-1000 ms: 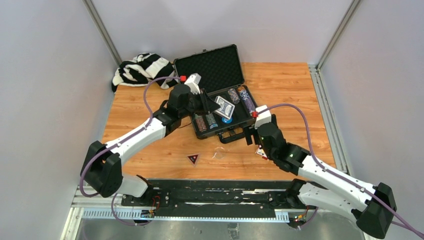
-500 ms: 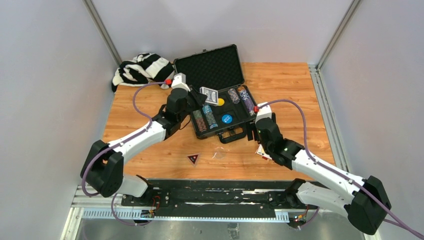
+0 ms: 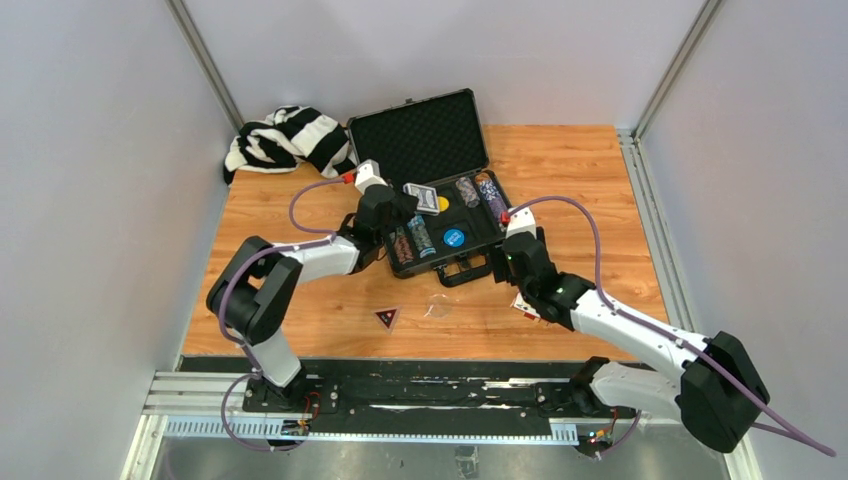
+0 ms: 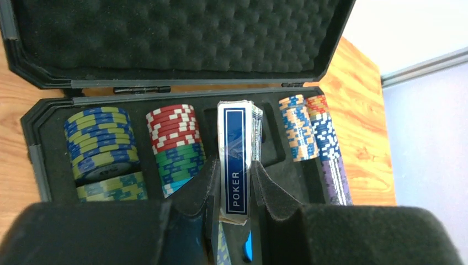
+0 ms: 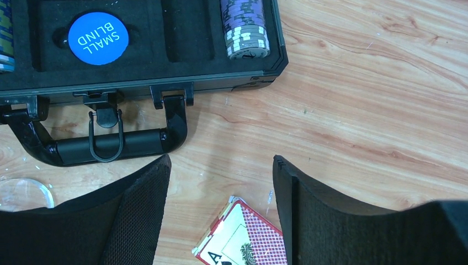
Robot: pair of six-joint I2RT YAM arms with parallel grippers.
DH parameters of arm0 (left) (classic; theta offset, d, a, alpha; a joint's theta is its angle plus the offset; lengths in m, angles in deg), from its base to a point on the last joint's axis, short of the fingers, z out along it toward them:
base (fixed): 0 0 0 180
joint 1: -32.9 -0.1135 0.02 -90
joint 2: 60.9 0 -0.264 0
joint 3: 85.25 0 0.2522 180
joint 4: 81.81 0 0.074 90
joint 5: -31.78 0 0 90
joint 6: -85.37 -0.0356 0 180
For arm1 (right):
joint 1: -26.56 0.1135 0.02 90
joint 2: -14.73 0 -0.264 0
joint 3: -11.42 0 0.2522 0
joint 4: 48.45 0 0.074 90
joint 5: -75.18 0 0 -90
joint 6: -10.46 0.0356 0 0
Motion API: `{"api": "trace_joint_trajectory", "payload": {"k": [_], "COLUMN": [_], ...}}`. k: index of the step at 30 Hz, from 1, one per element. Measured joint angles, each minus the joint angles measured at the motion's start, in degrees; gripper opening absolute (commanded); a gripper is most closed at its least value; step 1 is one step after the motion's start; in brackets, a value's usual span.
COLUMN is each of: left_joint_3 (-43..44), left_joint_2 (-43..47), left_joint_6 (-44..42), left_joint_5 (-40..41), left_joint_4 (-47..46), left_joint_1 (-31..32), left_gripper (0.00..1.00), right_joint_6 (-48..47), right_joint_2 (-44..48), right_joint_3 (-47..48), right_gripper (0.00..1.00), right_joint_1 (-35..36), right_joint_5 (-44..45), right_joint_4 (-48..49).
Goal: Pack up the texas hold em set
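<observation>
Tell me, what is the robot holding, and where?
The left claw pinches the blue poker card deck by one end. The right claw holds nothing.

Card deck point(image 4: 238, 149), pinched in left gripper point(image 4: 234, 168), has shifted from over the middle of the case point(image 3: 425, 140) back toward its hinge side, and now hangs above the centre slots just in front of the lid. That move uncovered the yellow disc point(image 3: 441, 203) in the case; the blue disc point(image 3: 453, 237) is now fully exposed too. Left arm point(image 3: 300, 260) has folded sharply, its elbow swung in much nearer the case. Right arm point(image 3: 630, 325) also pulled its elbow in toward the case, with the right gripper point(image 5: 221, 165) nudged slightly closer to the case's front right corner.
</observation>
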Motion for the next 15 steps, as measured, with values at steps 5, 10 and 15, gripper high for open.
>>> {"api": "trace_joint_trajectory", "payload": {"k": [5, 10, 15], "left_joint_3": [1.70, 2.82, 2.82], "left_joint_2": [-3.67, -6.21, -7.52], "left_joint_6": [3.37, 7.34, 10.64], "left_joint_5": [0.37, 0.85, 2.56], "left_joint_4": [-3.32, -4.50, -4.24], "left_joint_1": [-0.07, -0.04, 0.24], "left_gripper": [0.00, 0.00, 0.00], "right_joint_6": [0.04, 0.09, 0.26], "right_joint_2": [-0.63, -0.63, -0.72], "right_joint_3": [0.00, 0.00, 0.00], "right_gripper": [0.66, 0.66, 0.66], "right_joint_1": [-0.13, -0.15, -0.31], "right_joint_5": [-0.28, -0.55, -0.61], "right_joint_4": [0.07, 0.09, 0.09]}}
